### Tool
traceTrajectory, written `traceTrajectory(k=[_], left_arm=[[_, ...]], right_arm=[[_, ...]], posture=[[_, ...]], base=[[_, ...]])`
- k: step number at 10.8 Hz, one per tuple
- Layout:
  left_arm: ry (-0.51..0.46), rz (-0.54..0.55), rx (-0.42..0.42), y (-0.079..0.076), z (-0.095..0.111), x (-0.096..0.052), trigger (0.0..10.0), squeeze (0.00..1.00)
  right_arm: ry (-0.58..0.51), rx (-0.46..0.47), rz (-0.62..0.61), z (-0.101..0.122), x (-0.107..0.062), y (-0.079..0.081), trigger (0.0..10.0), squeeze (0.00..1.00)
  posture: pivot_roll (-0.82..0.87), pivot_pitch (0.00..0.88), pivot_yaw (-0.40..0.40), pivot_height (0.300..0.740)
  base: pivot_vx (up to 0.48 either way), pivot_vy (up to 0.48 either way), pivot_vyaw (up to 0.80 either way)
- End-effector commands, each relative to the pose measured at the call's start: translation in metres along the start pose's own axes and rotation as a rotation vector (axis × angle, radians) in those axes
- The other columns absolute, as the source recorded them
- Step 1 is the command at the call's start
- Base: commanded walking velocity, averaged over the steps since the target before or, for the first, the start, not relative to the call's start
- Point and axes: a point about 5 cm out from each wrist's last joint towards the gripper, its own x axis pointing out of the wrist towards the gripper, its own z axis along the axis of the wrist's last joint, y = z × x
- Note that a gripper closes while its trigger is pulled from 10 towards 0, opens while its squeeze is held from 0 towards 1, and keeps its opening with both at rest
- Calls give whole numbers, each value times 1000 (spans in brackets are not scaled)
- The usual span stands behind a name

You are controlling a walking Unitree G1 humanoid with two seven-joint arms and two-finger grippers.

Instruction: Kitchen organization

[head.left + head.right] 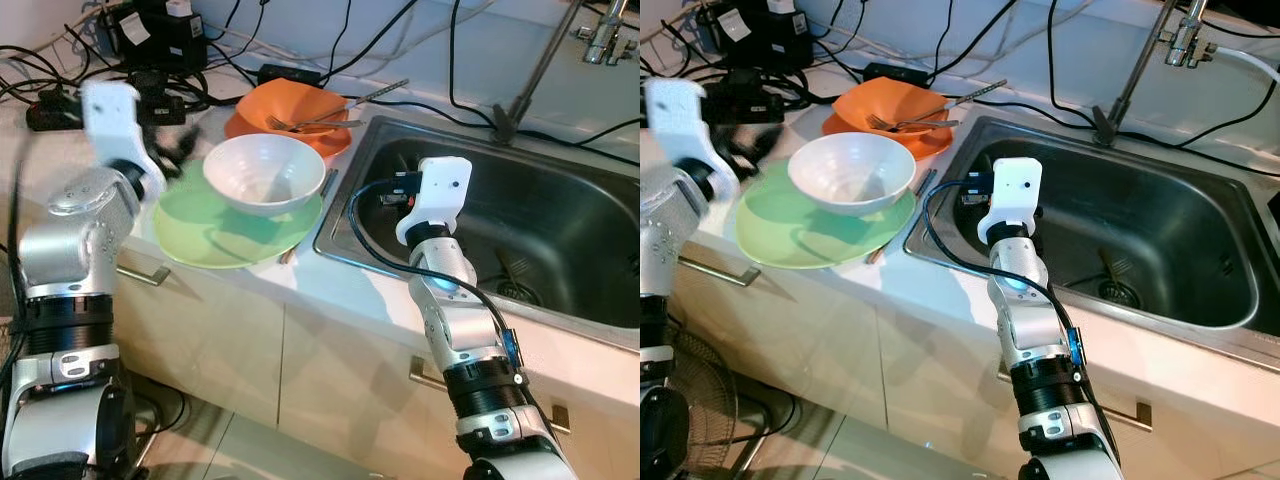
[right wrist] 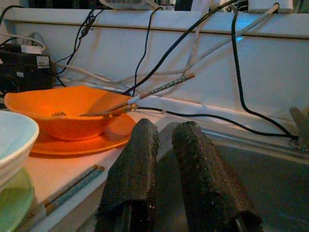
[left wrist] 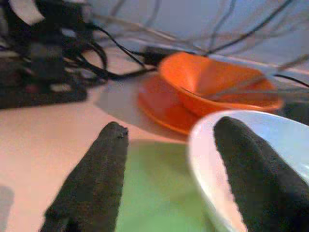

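Sitting on green plate (image 1: 215, 235) beside sink (image 1: 560, 215): white bowl (image 1: 265, 175), likely rigid, slippery, breakable. Left of bowl, fingers apart: left gripper (image 3: 169, 169). Hovering over sink edge, fingers nearly together, holding nothing: right gripper (image 2: 166, 164). Pinching rim looking best.

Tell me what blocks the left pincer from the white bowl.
Nothing visible does. The left pincer is open, its fingers both left of the white bowl rim; the bowl sits on the green plate.
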Motion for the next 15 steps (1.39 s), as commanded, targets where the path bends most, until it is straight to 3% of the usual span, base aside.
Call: traceTrajectory(k=[1,3,5,10,11,12,13,15], left_arm=[[-9,-39,-12,-5,9,-2,10000,1000],[101,-46,-21,-4,1,-8,10000,1000],[177,-35,7,-4,-6,-8,10000,0],[321,-147,-39,-27,-28,-7,10000,0],[330,-165,-52,-34,-31,-7,8784,0],[324,-165,-60,-36,-31,-6,1451,0],[309,-169,-66,-38,-30,-4,0,0],[273,-148,-67,-38,-27,-2,0,0]], right_arm=[[2,-9,-4,-2,-2,-4,10000,0],[6,-7,3,-3,-3,-1,10000,0],[6,-5,3,-3,-3,0,10000,0],[4,-4,-9,-3,-3,-2,10000,0],[4,-5,-11,-2,-2,-2,10000,0],[4,-5,-12,-2,-2,-3,10000,0],[5,-8,-17,-2,-2,-4,10000,0],[5,-10,-20,-2,-2,-5,10000,0]], posture=[[-15,0,-90,740],[-12,0,-89,740],[-12,0,-82,740],[-17,0,-69,740],[-19,0,-68,740],[-20,0,-68,740],[-24,0,-70,740],[-26,4,-70,740]], base=[[0,0,0],[0,0,0],[0,0,0],[0,0,0],[0,0,0],[0,0,0],[0,0,0],[0,0,0]])
